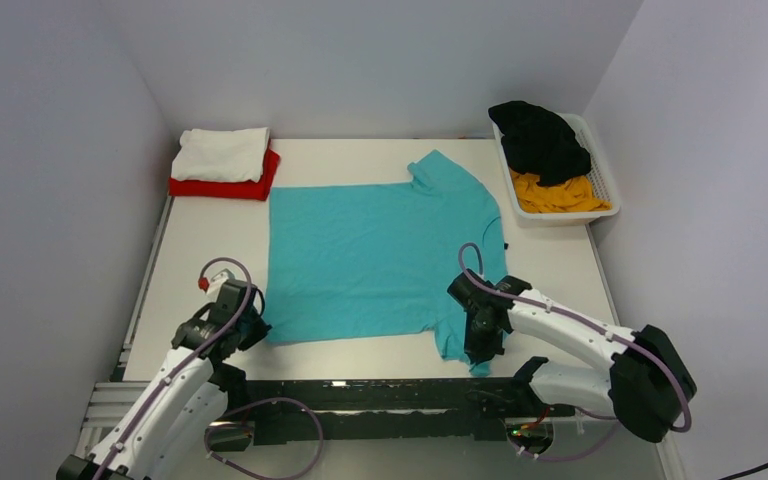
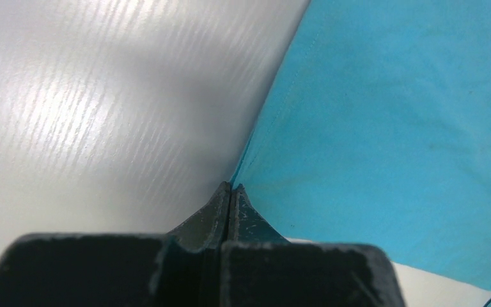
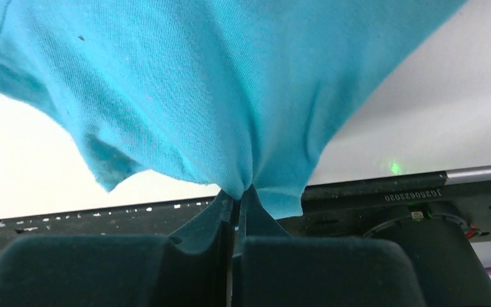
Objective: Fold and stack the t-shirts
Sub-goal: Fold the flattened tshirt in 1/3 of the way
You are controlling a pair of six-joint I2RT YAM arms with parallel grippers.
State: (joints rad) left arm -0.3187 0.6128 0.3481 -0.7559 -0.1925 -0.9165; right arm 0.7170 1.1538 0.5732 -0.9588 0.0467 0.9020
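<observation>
The teal t-shirt [image 1: 380,255] lies spread flat on the white table, collar toward the right. My left gripper [image 1: 251,326] is at the shirt's near left corner. In the left wrist view its jaws [image 2: 231,187] are shut with the shirt's edge [image 2: 390,128] meeting the tips. My right gripper [image 1: 483,345] is shut on the near right sleeve. The cloth [image 3: 217,83] bunches into its tips [image 3: 237,190] and is lifted a little off the table. A folded white t-shirt [image 1: 222,153] lies on a folded red t-shirt [image 1: 228,187] at the back left.
A white slatted basket [image 1: 605,190] stands at the back right, holding a black t-shirt [image 1: 540,140] and a yellow-orange t-shirt [image 1: 557,196]. Grey walls close in the left, back and right. A black rail [image 1: 360,390] runs along the table's near edge.
</observation>
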